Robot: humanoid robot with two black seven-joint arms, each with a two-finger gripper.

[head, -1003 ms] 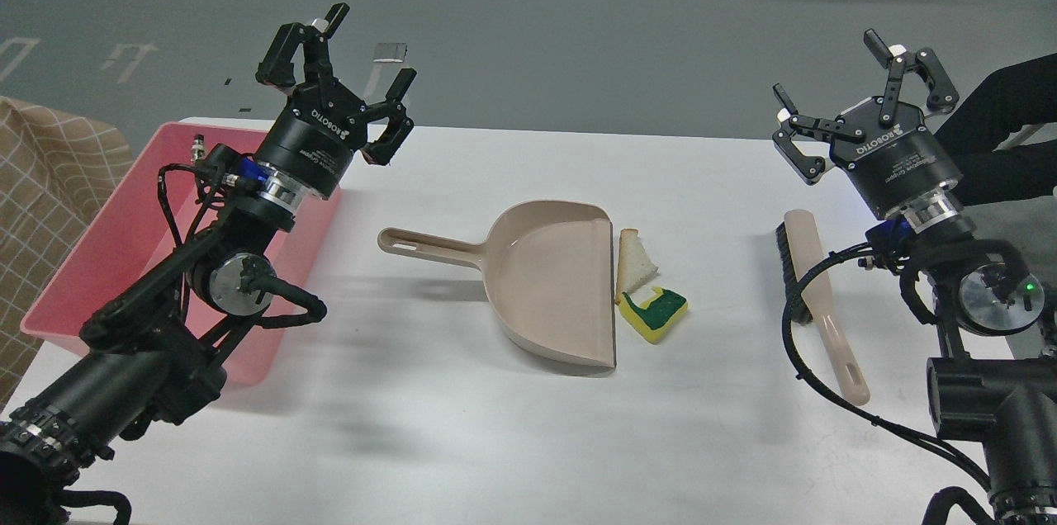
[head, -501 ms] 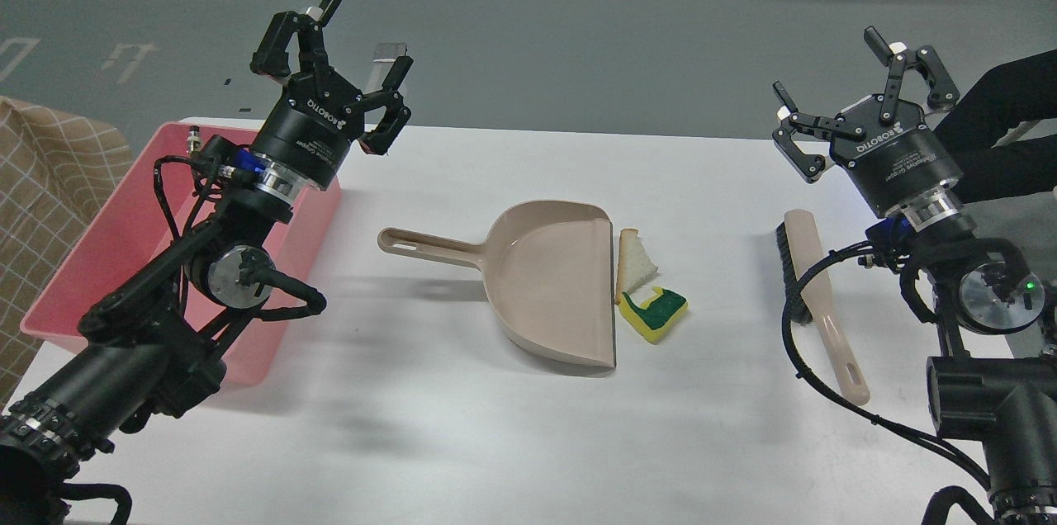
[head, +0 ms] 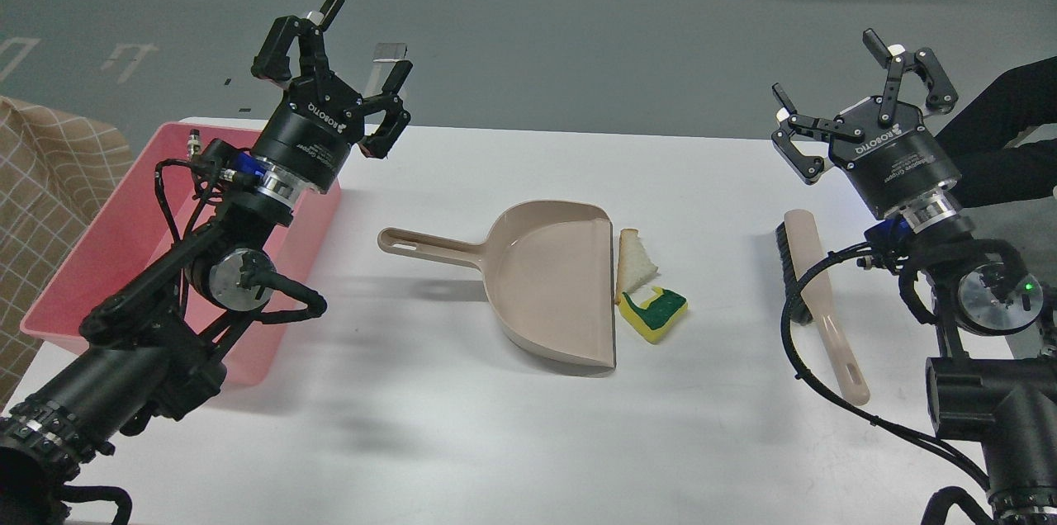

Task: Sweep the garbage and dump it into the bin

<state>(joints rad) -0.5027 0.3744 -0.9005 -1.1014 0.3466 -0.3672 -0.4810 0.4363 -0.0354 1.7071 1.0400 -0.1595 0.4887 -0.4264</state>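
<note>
A triangular white bread slice (head: 637, 262) with a tan crust and a notched yellow sponge with a green top (head: 654, 313) lie on the white table, touching the open lip of a beige dustpan (head: 553, 286). The dustpan's long handle (head: 425, 245) points left. The shallow pink bin (head: 107, 253) stands at the table's left edge. My left gripper (head: 359, 42) is open and empty, raised above the bin's far right corner. My right gripper (head: 842, 83) is open and empty, raised above the table's far right. A beige-handled brush (head: 813, 294) lies below it.
The white table (head: 512, 426) has bare surface in front and between the dustpan and the brush. A checked tan cloth (head: 41, 178) hangs left of the bin. A dark sleeve (head: 1003, 137) shows at the right edge. Grey floor lies beyond the table.
My left gripper has moved a little up, over the bin's corner. The right arm and the objects have not moved.
</note>
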